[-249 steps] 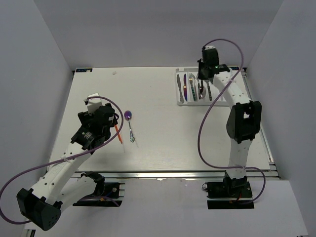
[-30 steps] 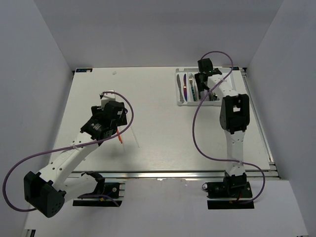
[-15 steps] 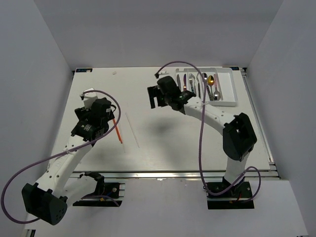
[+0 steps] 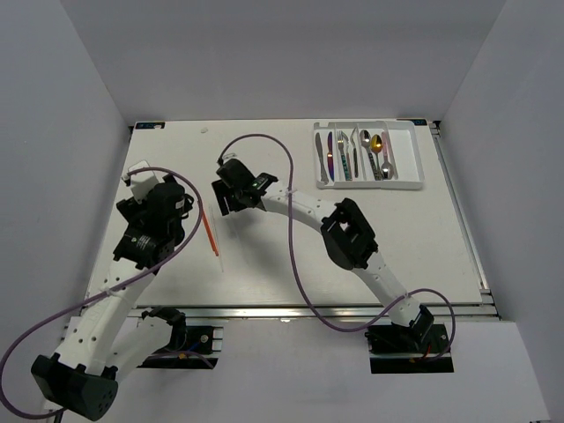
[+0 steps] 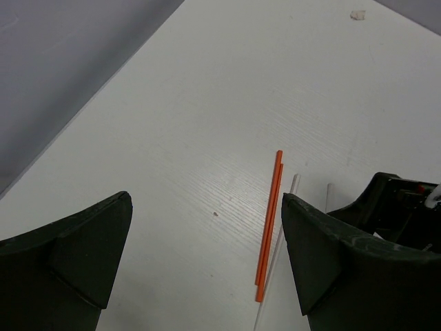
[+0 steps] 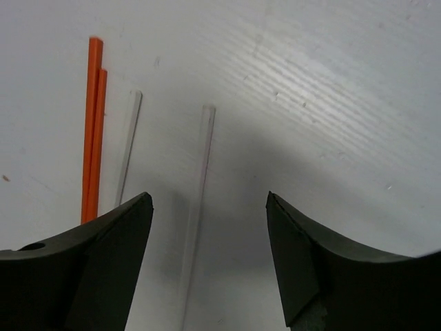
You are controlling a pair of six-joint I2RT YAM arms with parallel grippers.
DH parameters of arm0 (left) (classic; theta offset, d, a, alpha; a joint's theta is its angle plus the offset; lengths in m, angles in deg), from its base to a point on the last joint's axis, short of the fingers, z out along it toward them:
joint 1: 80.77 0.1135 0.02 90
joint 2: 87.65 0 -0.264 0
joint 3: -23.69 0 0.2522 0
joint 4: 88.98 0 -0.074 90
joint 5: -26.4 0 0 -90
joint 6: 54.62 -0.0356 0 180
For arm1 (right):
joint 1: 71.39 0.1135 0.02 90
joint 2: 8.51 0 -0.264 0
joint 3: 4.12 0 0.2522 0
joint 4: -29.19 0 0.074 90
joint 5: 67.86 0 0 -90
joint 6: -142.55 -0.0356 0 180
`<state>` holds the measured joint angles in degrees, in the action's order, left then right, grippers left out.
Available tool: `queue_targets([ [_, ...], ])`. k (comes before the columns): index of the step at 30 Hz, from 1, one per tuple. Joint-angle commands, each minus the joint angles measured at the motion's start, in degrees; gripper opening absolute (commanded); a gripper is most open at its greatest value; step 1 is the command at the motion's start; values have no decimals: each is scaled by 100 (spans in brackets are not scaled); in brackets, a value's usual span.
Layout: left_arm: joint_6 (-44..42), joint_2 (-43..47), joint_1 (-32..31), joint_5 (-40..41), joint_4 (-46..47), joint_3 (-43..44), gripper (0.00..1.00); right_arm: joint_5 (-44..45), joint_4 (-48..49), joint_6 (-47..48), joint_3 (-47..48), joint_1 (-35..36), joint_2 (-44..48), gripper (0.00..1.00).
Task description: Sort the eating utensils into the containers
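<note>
Right gripper (image 6: 208,203), jaws apart, hangs over a pale chopstick (image 6: 200,172) toward the near-left corner; closing askew could roll it away or knock the orange pair (image 6: 91,138). Left gripper (image 5: 207,207) gapes empty.

1. White tabletop (image 4: 291,264), faintly grained.
2. Left of middle: two orange chopsticks (image 4: 211,233), touching side by side.
3. Just beside them: two pale chopsticks (image 6: 199,179), slightly apart, roughly parallel.
4. Far right corner: white cutlery tray (image 4: 406,157).
5. Near far edge: small scrap (image 4: 204,129).
</note>
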<state>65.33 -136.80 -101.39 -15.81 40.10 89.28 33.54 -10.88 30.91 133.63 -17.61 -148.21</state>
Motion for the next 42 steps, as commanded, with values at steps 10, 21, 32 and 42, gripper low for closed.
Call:
queue_targets([
  [10,-174,-130,137,-314,122,-42,98,688,-129,697,486,300,-540,54],
  [21,-201,-122,155,-402,140,-51,98,759,-252,575,373,221,-840,29],
  [32,-209,-113,164,-428,140,-59,98,295,-580,258,-1129,-51,29,0],
  [42,-218,-122,164,-464,157,-68,98,-2247,1418,-102,-3538,-1376,3078,0],
])
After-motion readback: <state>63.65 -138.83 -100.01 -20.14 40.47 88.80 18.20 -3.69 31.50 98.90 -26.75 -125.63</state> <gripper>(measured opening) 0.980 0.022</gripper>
